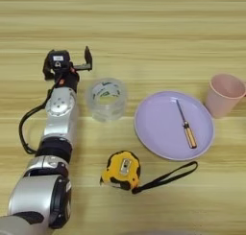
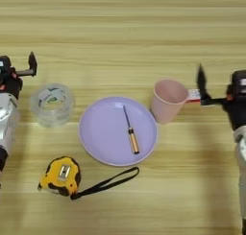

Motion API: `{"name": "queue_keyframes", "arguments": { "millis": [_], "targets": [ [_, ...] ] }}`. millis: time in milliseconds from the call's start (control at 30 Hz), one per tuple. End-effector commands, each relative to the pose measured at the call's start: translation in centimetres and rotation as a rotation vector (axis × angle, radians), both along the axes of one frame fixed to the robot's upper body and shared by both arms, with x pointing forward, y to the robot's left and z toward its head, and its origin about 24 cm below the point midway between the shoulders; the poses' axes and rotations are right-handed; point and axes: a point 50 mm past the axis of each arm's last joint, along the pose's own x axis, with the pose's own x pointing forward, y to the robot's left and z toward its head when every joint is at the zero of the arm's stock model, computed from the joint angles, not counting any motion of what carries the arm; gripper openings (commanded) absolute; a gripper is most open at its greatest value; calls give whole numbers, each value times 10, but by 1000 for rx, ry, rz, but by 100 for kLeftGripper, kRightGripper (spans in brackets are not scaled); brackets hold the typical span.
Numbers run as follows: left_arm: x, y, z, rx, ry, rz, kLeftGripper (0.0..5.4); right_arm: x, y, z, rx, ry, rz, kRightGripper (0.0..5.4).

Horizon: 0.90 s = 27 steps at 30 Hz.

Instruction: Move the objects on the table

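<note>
A wide roll of clear tape [image 1: 106, 99] stands on the wooden table [image 1: 144, 28], left of centre. Nearer the front lies a yellow-and-black tape measure [image 1: 121, 170], its black strap [image 1: 168, 175] trailing to the right. My left gripper [image 1: 67, 62] is open just behind and left of the tape roll, apart from it and holding nothing. My right gripper [image 2: 235, 88] is at the right edge, beside a pink cup. One black finger [image 2: 201, 81] is spread far out toward the cup. It grasps nothing.
A lilac plate [image 1: 158, 119] lies right of the tape roll with a small screwdriver [image 1: 186, 126] on it. The pink cup [image 2: 167, 100] stands upright at the plate's far right rim. A small white-and-red piece [image 2: 193, 95] shows between cup and right gripper.
</note>
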Motion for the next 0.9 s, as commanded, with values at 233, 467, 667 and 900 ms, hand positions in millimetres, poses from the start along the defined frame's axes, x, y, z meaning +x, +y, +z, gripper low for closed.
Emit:
{"name": "queue_keyframes", "arguments": {
  "millis": [233,467,667,900],
  "targets": [
    [3,-2,5,3,-15,7,537,-22,71,-29,28,248,443,540],
    [2,3,11,-4,-48,29,537,-23,107,-64,-54,426,635,540],
    [-2,7,21,-15,-95,53,537,-28,124,-81,-108,516,749,540],
    [-5,6,25,-12,-110,61,537,-38,135,-81,-124,556,861,540]
  ]
}}
